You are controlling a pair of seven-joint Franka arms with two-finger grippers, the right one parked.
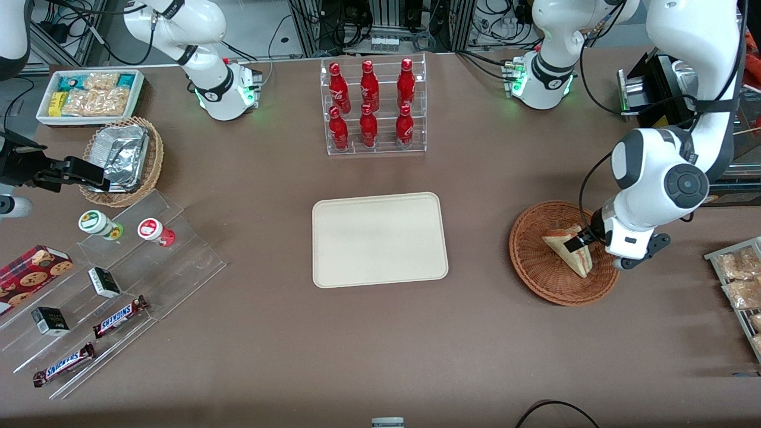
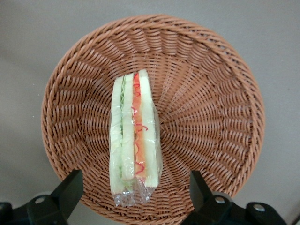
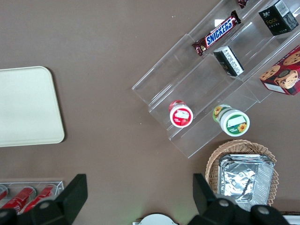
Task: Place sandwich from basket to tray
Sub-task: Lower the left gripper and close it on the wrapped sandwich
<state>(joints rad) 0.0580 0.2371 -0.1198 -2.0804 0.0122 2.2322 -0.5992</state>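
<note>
Gripper (image 2: pixel 133 194) hangs wide open over the wrapped sandwich (image 2: pixel 134 136) in the basket (image 2: pixel 211 93), lower right of the front frame; it should straddle the bread faces before closing.

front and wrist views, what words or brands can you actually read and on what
"SNICKERS": on the chocolate bar on the clear stepped stand, on a second chocolate bar nearer the front camera, and in the right wrist view.
Red bottles: white script, too small to read.
Black boxes, cookie box, two cups: print too small to read.
The gripper, open, hangs over the sandwich in the basket; none carries text.
</note>
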